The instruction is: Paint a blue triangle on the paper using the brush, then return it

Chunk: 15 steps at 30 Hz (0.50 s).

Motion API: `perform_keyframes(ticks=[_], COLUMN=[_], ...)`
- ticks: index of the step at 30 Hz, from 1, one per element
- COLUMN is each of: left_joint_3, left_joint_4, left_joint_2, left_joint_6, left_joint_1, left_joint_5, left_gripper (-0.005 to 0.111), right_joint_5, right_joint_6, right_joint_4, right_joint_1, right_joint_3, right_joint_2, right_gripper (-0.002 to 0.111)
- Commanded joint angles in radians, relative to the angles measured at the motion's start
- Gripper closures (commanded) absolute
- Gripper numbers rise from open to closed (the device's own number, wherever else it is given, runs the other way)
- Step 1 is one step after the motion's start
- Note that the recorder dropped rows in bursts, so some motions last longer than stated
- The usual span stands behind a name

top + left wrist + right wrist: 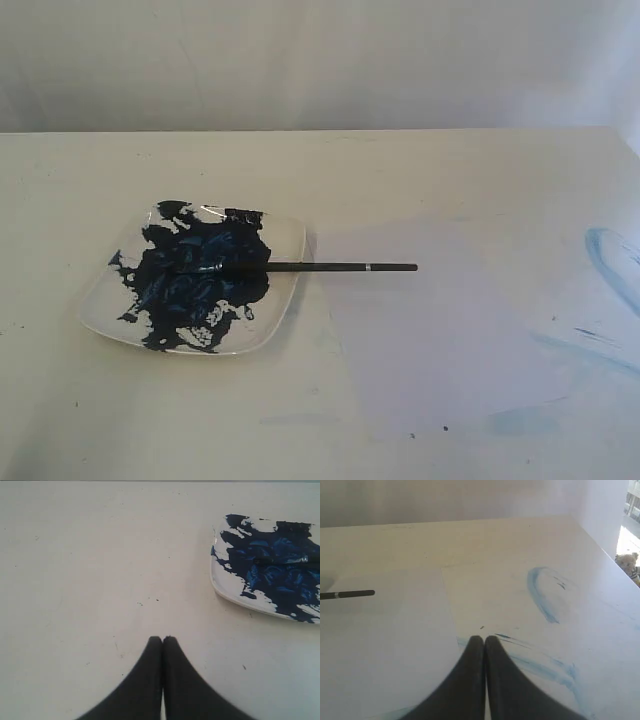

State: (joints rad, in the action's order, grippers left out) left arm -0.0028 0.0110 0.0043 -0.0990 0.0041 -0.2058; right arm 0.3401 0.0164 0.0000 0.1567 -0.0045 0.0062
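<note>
Brush [340, 267] lies flat, free of both grippers. Its long axis runs straight across the table, side to side in the exterior view. The bristle end is sunk in the dark blue paint on the plate [285, 298]. The handle end, with its silver band, points toward the right arm's side and reaches out over the paper [430, 330]. The right gripper [483, 638] hangs over the paper's edge with jaws pressed together, holding nothing, and the handle tip is well apart from its fingertips. Faint blue smears [540, 595] mark the table [75, 580] beyond it. The left gripper [162, 639] is likewise closed and empty over bare table, with the plate near, beyond its fingertips.
</note>
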Motion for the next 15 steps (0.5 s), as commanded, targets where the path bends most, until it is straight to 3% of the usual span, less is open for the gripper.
perform_keyframes(ticks=[1, 10, 15], left_joint_3=[0.003, 0.003, 0.003], left_joint_4=[0.010, 0.010, 0.010], left_joint_2=[0.004, 0.004, 0.004], left_joint_6=[-0.006, -0.006, -0.006], left_joint_1=[-0.007, -0.007, -0.007], left_joint_5=[0.002, 0.002, 0.002], left_gripper=[0.107, 0.107, 0.107], right_joint_5=[-0.003, -0.006, -0.119], right_joint_6=[0.004, 0.003, 0.003], right_joint_4=[0.000, 0.000, 0.000], right_joint_1=[-0.006, -0.006, -0.006], right_joint_3=[0.005, 0.005, 0.005], right_joint_2=[-0.006, -0.006, -0.006], right_gripper=[0.108, 0.108, 0.108])
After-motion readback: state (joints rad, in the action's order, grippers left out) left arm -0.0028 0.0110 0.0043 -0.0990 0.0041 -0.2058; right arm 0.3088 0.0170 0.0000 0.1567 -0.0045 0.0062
